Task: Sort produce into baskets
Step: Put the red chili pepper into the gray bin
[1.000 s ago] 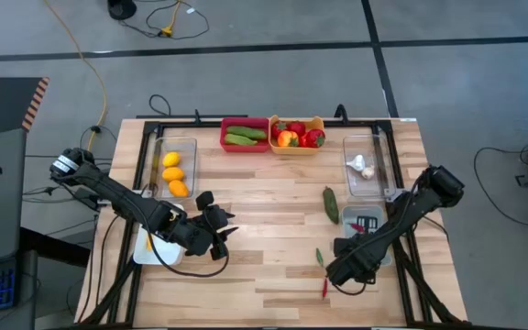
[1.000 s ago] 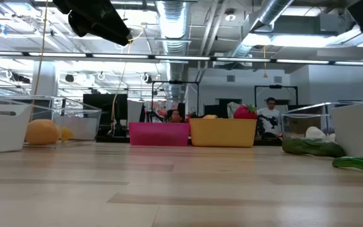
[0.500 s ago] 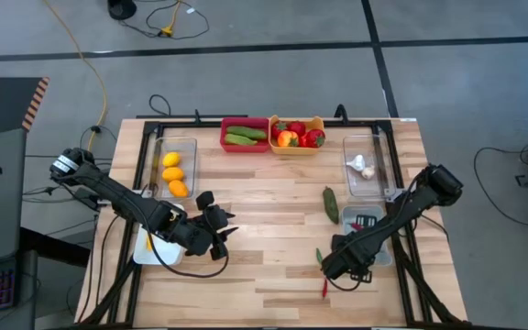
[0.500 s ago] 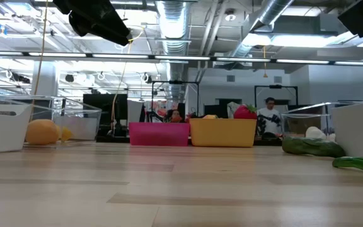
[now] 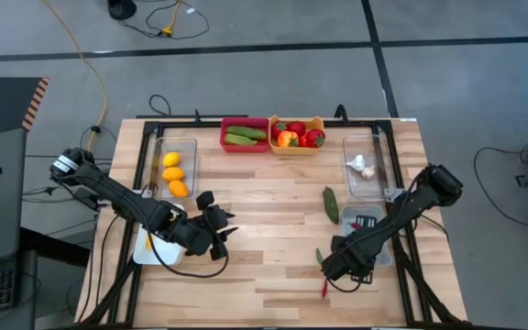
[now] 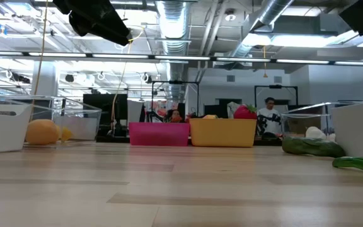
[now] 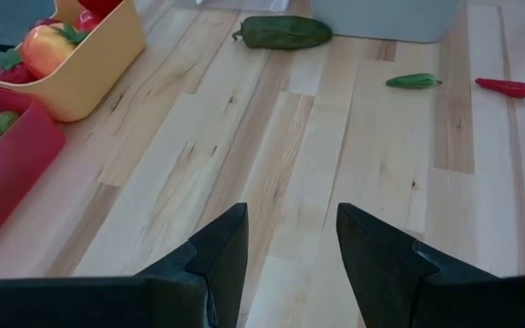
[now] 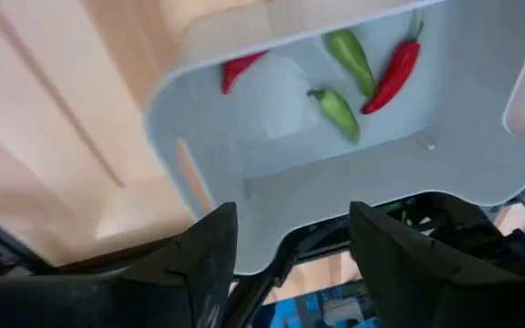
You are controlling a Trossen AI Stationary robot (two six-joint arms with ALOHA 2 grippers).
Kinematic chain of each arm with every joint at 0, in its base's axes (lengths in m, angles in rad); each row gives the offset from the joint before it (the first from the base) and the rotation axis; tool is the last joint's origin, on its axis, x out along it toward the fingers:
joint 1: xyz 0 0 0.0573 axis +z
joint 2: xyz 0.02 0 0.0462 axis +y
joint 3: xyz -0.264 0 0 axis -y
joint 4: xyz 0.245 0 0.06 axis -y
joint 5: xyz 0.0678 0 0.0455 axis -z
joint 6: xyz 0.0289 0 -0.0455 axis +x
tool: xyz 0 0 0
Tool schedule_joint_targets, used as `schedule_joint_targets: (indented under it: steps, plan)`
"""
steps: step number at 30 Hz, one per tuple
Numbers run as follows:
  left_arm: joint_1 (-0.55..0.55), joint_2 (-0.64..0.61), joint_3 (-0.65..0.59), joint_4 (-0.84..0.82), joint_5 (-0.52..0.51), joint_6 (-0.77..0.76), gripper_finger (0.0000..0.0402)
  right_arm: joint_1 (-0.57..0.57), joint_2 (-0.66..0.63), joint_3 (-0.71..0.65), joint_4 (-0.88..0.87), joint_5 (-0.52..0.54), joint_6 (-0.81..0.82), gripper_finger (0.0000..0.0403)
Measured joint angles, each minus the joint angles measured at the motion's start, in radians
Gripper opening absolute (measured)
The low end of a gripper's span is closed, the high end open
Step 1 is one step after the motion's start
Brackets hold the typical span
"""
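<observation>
My right gripper (image 5: pixel 339 265) (image 8: pixel 290 246) hangs open, with nothing between its fingers, by the near left corner of the right white tray (image 5: pixel 375 240). That tray (image 8: pixel 481 137) holds red chilies (image 8: pixel 393 71) and green chilies (image 8: pixel 335 107). On the table left of it lie a cucumber (image 5: pixel 331 203), a green chili (image 5: pixel 320 258) and a red chili (image 5: pixel 324 288). My left gripper (image 5: pixel 216 229) (image 7: pixel 290 246) waits open above the table's near left part. Far off stand the red bin (image 5: pixel 245 134) with cucumbers and the orange-yellow bin (image 5: pixel 298 134) with red pieces.
A clear tub (image 5: pixel 177 170) at the left holds yellow and orange pieces; a clear tub (image 5: pixel 365 165) at the right holds garlic. A second white tray (image 5: pixel 154 249) sits under my left arm. Bare wood lies in the table's middle (image 5: pixel 264 211).
My right gripper has opened wider, staying at the same height by the white tray's near left corner. The produce on the table has not moved.
</observation>
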Motion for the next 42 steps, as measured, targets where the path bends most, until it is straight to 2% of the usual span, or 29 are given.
schedule_joint_targets:
  steps: [7,11,15,22,29,37,42]
  plan:
    - [0.0,0.0,0.0,0.0,0.0,-0.001,0.0158,0.0,0.0,0.107,0.001,-0.002,0.061,0.0238]
    - [0.0,0.0,0.0,0.0,-0.001,-0.001,0.0158,0.0,0.0,0.168,0.037,-0.02,0.247,0.0238]
    - [0.0,0.0,0.0,0.0,-0.001,-0.002,0.0158,0.018,0.0,0.184,0.165,-0.025,0.46,0.0238]
    - [0.0,0.0,0.0,0.0,-0.001,-0.004,0.0158,0.078,0.002,0.128,0.443,0.007,0.852,0.0238]
    - [0.0,0.0,0.0,0.0,-0.002,-0.001,0.0158,0.146,0.003,0.033,0.529,0.102,1.187,0.0238]
    - [0.0,0.0,0.0,0.0,0.0,0.015,0.0158,0.189,0.003,-0.029,0.607,0.259,1.357,0.0238]
    - [0.0,0.0,0.0,0.0,0.0,0.015,0.0158,0.189,0.003,-0.073,0.707,0.264,1.369,0.0238]
